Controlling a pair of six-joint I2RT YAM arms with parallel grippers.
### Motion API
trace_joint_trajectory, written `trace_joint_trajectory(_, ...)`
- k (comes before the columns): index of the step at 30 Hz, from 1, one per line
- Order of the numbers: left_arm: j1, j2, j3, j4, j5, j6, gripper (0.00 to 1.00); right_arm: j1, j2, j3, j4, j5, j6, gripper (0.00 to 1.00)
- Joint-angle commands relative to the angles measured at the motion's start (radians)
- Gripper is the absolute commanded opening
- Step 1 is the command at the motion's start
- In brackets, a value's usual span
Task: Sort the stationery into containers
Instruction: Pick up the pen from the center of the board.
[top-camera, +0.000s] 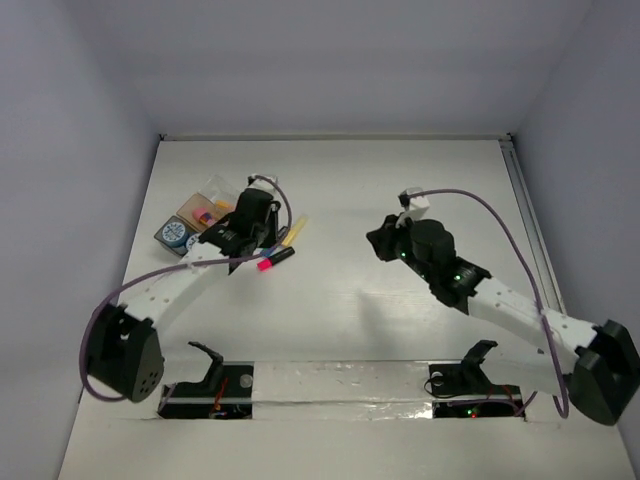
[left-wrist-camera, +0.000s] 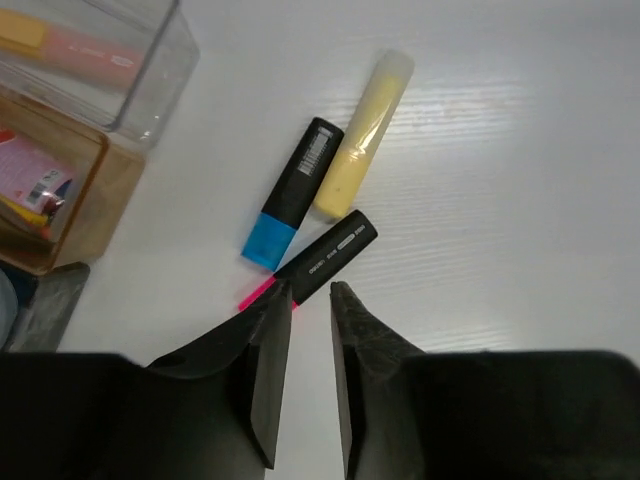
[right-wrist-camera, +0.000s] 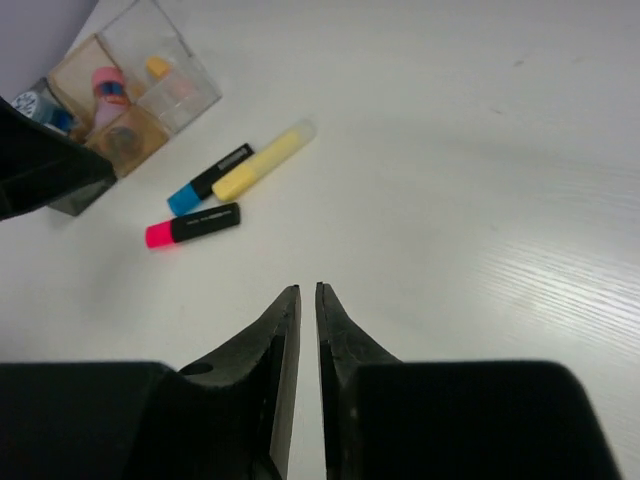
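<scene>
Three highlighters lie on the white table: pink cap (left-wrist-camera: 330, 254), blue cap (left-wrist-camera: 293, 195) and yellow (left-wrist-camera: 362, 135). They also show in the right wrist view: pink (right-wrist-camera: 195, 226), blue (right-wrist-camera: 208, 182), yellow (right-wrist-camera: 263, 162). My left gripper (left-wrist-camera: 310, 290) hovers just short of the pink highlighter, jaws a narrow gap apart and empty; its left finger hides part of the pink cap. The clear containers (left-wrist-camera: 140, 95) stand to the left, the tan-brown one (left-wrist-camera: 95, 200) with pink and yellow items inside. My right gripper (right-wrist-camera: 308, 288) is nearly closed and empty, far right of them.
A round blue-and-white tin (top-camera: 176, 232) sits in the greyish box at the containers' near-left end. The containers (top-camera: 200, 208) stand near the table's left wall. The right arm (top-camera: 470, 285) reaches over mid-table. White walls enclose the table on three sides.
</scene>
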Motion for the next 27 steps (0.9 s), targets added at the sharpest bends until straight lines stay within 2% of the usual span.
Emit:
trace_joint_trajectory(1,-0.040,0.097,0.064,-0.052,-0.109,0.074,0.23,-0.047,-0.155,-0.064,-0.059,0.064,0.000,0.19)
trace_joint_trajectory(3,-0.049,0.167,0.057,-0.034,-0.055,0.085,0.25,-0.067,-0.198,-0.083,-0.090,0.063,-0.005,0.25)
trace_joint_trajectory(4,-0.058,0.183,0.053,-0.023,-0.021,0.097,0.30,-0.079,-0.218,-0.104,-0.105,0.063,-0.011,0.36)
trace_joint_trajectory(7,-0.074,0.217,0.062,-0.014,0.005,0.115,0.39,-0.105,-0.284,-0.137,-0.102,0.055,-0.025,0.44)
trace_joint_trajectory(18,-0.083,0.327,0.070,-0.001,-0.012,0.132,0.49,-0.105,-0.269,-0.160,-0.070,-0.013,-0.008,0.45)
trace_joint_trajectory(27,-0.083,0.421,0.097,-0.009,-0.026,0.140,0.51,-0.105,-0.286,-0.169,-0.070,-0.025,-0.010,0.45)
